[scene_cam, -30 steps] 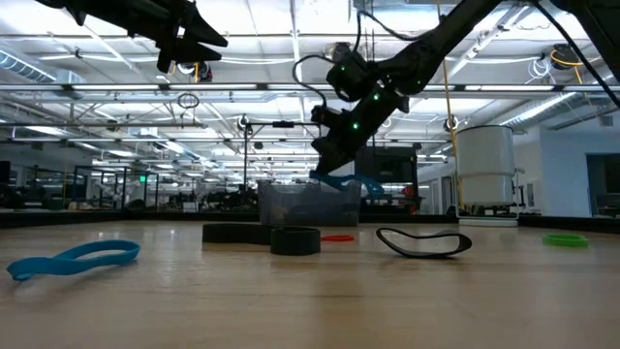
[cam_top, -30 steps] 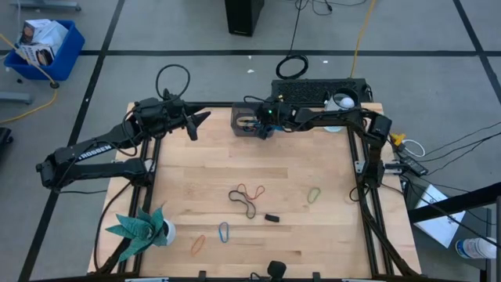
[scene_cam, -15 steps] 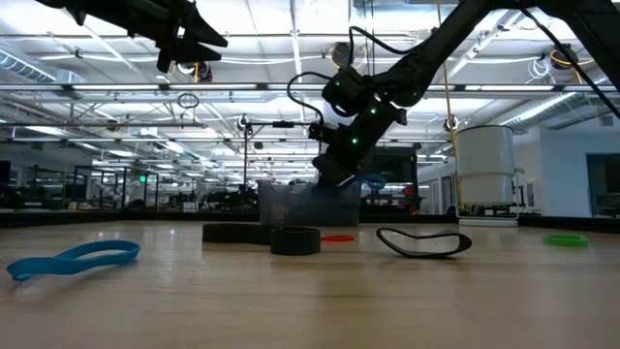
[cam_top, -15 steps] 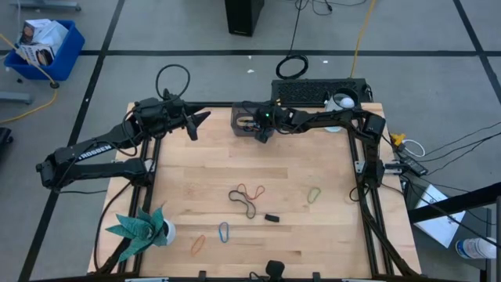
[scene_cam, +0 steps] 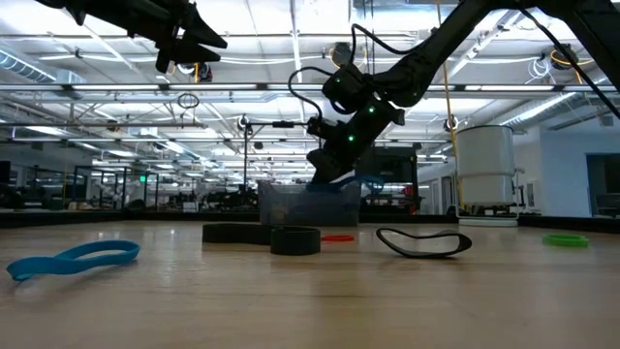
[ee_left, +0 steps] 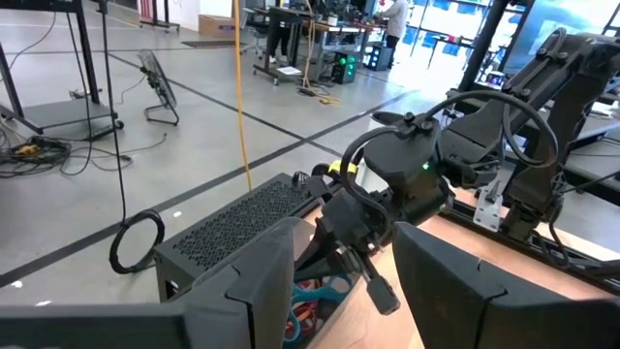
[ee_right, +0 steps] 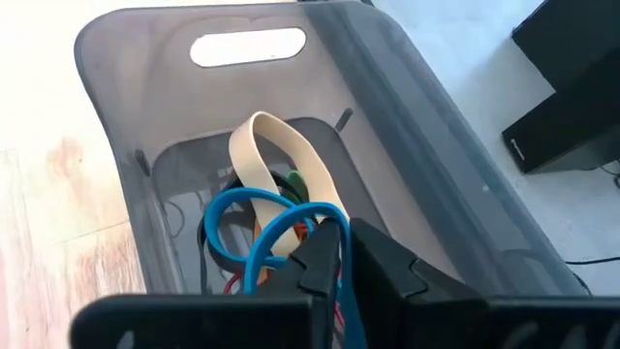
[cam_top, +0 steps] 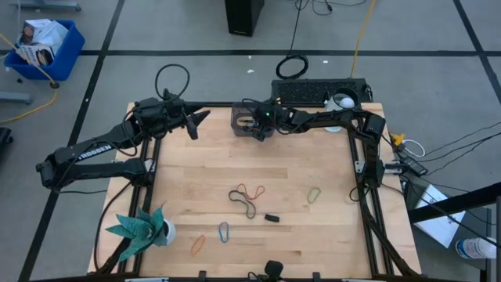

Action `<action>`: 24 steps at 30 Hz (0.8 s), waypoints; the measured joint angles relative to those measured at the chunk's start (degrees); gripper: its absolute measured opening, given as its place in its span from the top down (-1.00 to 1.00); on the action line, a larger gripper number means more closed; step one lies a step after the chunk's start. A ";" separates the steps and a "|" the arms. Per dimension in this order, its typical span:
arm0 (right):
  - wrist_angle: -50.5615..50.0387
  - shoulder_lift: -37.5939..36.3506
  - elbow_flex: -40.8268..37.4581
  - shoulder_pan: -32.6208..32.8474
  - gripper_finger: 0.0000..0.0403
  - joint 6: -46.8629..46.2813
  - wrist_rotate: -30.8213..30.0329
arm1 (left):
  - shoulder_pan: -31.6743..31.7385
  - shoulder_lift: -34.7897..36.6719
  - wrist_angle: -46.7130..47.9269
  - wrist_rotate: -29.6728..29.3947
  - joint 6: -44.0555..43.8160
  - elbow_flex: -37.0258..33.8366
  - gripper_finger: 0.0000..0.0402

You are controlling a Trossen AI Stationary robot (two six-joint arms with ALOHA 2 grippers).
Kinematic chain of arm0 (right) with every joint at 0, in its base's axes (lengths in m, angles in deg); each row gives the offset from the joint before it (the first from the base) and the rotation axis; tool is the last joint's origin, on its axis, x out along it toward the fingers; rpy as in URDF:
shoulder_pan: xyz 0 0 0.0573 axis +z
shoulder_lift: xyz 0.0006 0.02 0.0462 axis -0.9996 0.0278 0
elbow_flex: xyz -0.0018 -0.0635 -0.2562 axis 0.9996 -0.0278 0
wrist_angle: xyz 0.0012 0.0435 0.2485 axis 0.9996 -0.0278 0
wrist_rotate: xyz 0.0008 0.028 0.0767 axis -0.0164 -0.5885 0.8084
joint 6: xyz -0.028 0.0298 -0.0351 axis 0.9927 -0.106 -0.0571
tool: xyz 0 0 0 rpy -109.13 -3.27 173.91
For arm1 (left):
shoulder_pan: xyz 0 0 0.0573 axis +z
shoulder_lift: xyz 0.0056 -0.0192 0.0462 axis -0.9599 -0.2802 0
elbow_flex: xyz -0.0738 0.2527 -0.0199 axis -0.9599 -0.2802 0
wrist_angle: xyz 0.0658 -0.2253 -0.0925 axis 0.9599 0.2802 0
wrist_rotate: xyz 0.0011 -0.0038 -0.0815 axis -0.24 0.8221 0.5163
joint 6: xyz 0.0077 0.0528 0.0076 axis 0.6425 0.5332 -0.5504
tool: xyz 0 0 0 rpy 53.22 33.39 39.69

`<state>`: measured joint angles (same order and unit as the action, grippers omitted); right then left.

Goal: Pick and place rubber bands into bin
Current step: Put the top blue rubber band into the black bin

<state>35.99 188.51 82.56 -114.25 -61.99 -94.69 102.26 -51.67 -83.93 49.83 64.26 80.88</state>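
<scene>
The dark grey bin (cam_top: 243, 119) stands at the table's far edge and holds tan, blue, red and green rubber bands (ee_right: 276, 208). My right gripper (cam_top: 259, 125) is over the bin, shut on a blue rubber band (ee_right: 254, 233); it also shows in the low view (scene_cam: 329, 174). My left gripper (cam_top: 200, 118) is open and empty, high above the far left corner. On the table lie a red band (cam_top: 252, 190), two black bands (cam_top: 249, 208), a green band (cam_top: 314, 194), a blue band (cam_top: 224, 231) and an orange band (cam_top: 197, 244). My right gripper pinches the blue band's strand (ee_right: 336, 225) between its two fingertips, slanting down from the table's right side into the bin. The rest of the loop (ee_right: 221, 237) hangs slack and lies on the other bands inside the bin.
The two black bands lie near each other. A teal plant in a white pot (cam_top: 142, 227) stands at the near left corner. A black perforated box (cam_top: 317, 91) and a white object (cam_top: 342, 101) sit behind the far right edge.
My right gripper has gone a little toward the table's left edge and down over the bin, still shut on the blue band, whose loop now lies inside the bin.
</scene>
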 joint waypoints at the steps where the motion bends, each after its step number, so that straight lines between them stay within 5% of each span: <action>1: -0.02 0.00 0.00 0.00 0.85 -0.02 0.00 | 0.00 0.00 0.00 0.00 0.00 0.00 0.08; 16: 0.01 -0.41 -0.04 0.07 0.23 -0.09 -0.18 | 0.00 0.00 0.00 0.02 0.50 0.00 0.08; 24: -1.35 -6.25 -0.05 0.09 0.12 -1.52 -0.01 | -0.02 0.00 0.00 -0.09 1.38 0.00 0.08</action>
<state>34.64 182.26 82.50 -114.17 -63.51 -94.70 102.24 -51.67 -83.93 49.74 65.64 80.88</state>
